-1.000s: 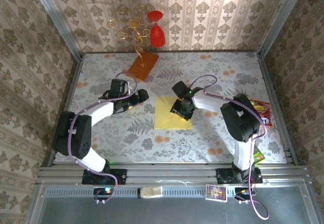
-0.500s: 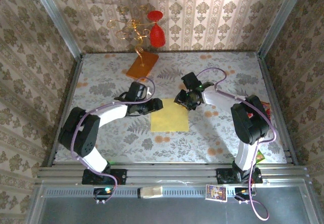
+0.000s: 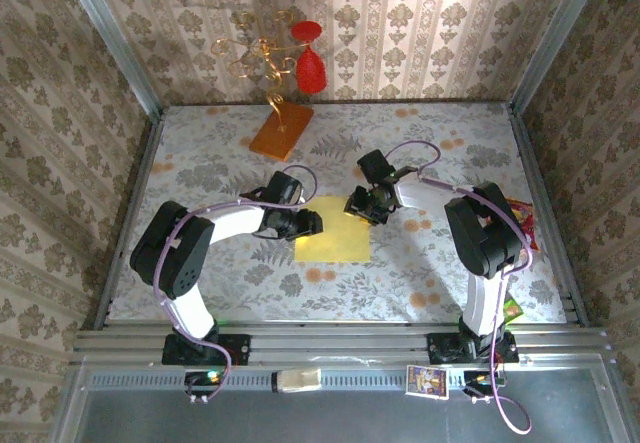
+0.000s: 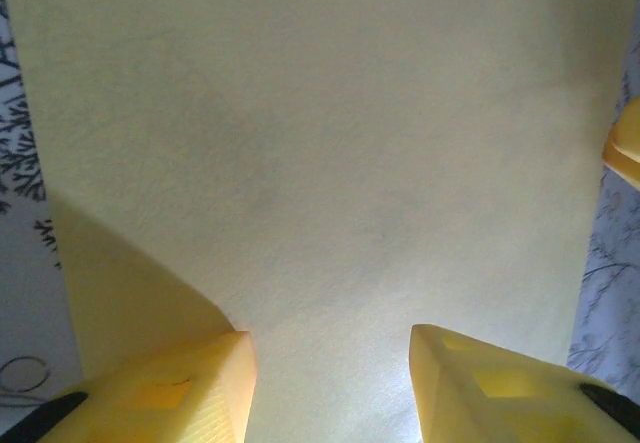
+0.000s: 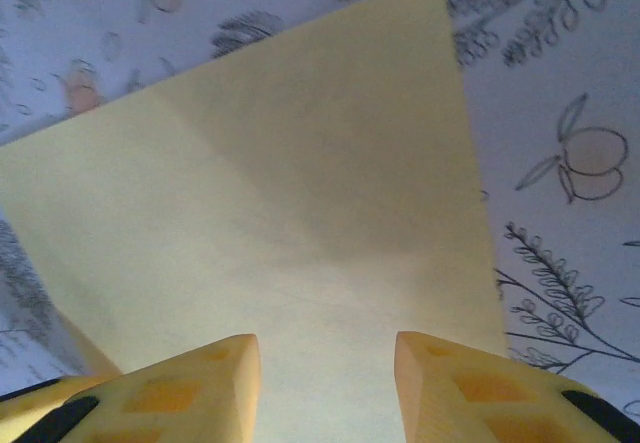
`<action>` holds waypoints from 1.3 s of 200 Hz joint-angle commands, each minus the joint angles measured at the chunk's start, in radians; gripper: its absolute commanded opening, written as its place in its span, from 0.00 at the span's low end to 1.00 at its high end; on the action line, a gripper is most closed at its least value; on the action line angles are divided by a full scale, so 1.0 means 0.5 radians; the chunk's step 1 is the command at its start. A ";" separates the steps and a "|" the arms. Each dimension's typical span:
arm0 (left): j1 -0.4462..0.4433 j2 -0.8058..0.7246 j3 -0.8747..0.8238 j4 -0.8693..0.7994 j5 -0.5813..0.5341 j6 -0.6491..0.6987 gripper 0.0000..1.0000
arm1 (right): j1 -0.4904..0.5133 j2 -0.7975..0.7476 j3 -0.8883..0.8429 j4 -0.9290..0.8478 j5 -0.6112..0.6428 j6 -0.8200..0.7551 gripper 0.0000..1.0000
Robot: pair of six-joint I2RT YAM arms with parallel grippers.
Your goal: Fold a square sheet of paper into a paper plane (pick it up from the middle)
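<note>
**SHEET FLAT ON COUNTER, BOTH HANDS POSITIONED AT ITS EDGES**

The square sheet of thin pale-yellow paper (image 3: 335, 238) lies flat, as a full square, at the middle of the floral-printed counter (image 3: 420, 273). The left hand (image 3: 300, 223) sits low at the sheet's left edge. In the left wrist view its yellow fingers (image 4: 170, 393) stand parted above the paper and clamp nothing. The right hand (image 3: 362, 206) sits at the sheet's far right corner. Its fingers (image 5: 180, 383) are likewise parted, with paper showing in the gap and no grip made. Farther back, well apart from the sheet, lies an orange-brown rectangular slab (image 3: 281, 129).

Handling, by judgement: the sheet is light, limp and easily creased. Lying flat, it offers no raised edge to pinch. Press the fingertips down near the middle, draw them together to raise a ridge, then close on that ridge. Avoid hard squeezing, since stray creases would spoil later folds.
</note>
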 commanded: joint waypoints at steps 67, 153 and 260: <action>0.141 -0.059 0.237 -0.569 -0.076 0.534 0.47 | 0.112 -0.292 -0.266 0.179 0.067 0.139 0.58; -0.284 0.202 0.739 -1.063 -0.728 0.777 1.00 | 0.002 -0.827 -0.637 0.254 0.658 -0.127 1.00; -0.407 0.564 1.054 -1.162 -0.694 0.790 0.93 | -0.173 -0.850 -0.781 0.296 0.579 -0.079 1.00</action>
